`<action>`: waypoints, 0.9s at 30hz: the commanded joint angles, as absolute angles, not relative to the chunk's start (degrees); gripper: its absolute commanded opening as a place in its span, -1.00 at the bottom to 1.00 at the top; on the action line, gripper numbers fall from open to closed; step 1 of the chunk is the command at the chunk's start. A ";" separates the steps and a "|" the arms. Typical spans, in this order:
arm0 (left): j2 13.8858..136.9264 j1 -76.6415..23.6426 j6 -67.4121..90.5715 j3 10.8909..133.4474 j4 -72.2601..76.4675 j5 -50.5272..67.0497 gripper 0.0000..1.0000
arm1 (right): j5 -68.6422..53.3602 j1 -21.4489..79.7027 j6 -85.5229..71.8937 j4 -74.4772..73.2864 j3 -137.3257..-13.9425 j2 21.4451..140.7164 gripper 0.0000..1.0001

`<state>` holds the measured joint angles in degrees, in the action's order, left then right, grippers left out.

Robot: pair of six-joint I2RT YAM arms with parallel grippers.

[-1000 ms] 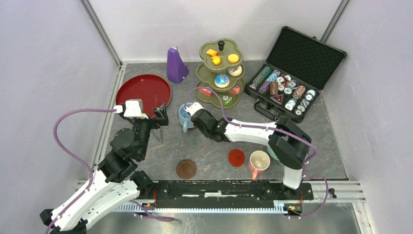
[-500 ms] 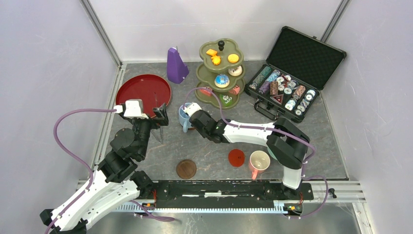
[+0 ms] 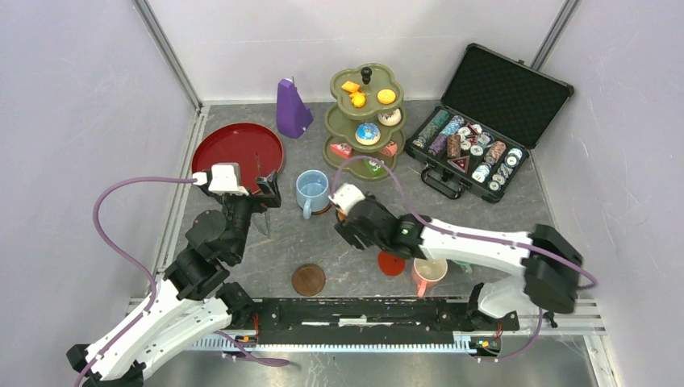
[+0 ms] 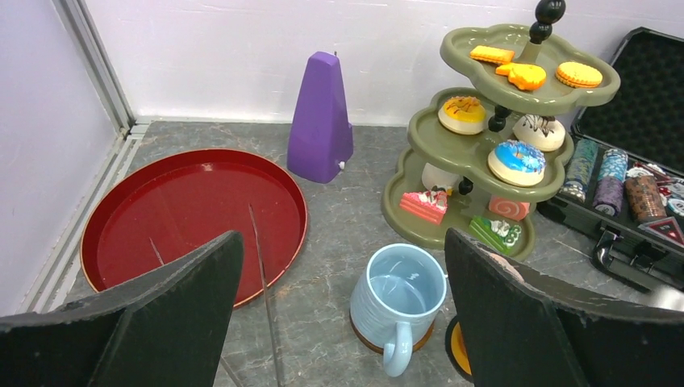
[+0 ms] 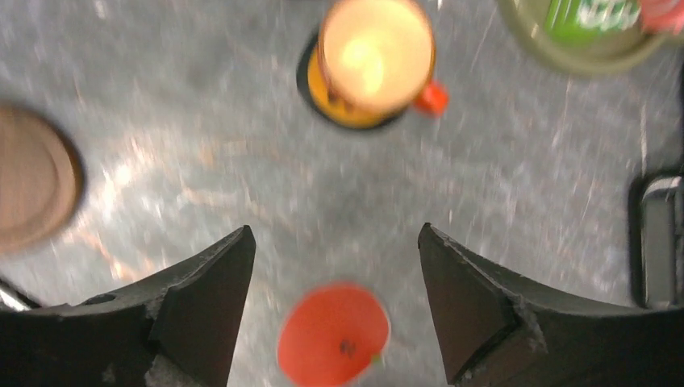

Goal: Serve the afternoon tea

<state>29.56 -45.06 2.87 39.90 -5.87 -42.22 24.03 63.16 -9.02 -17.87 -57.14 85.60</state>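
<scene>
Right pincer (image 5: 335, 232): jaws apart, empty. Orange mug (image 5: 375, 56): just ahead, seated on dark coaster (image 5: 306, 79). Red coaster (image 5: 332, 334): beneath, bare. Left pincer (image 4: 343, 235): apart, empty. Advice: lift straight, avoiding the mug's handle.

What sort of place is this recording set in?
Probably a lab robot booth: plain walls on metal frame posts, a grey table, staged props like the cake stand and poker-chip case.

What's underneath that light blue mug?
A brown coaster: only a sliver of its rim shows at the base of the blue mug. The rest is covered by the mug.
</scene>
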 commanded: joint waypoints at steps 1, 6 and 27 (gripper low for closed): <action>30.25 -44.52 1.03 39.82 -4.48 -41.43 1.00 | 17.93 63.60 -12.65 -25.39 -45.51 76.40 0.68; 31.73 -43.86 1.65 40.14 -4.47 -40.17 1.00 | 12.76 63.66 -15.55 -25.59 -37.89 69.76 0.91; 31.83 -43.21 1.71 40.40 -5.17 -40.26 1.00 | 17.93 61.60 -12.29 -20.43 -36.61 78.74 0.53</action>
<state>32.45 -43.48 2.87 39.90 -5.93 -40.36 13.74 62.61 -13.96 -23.11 -35.79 76.20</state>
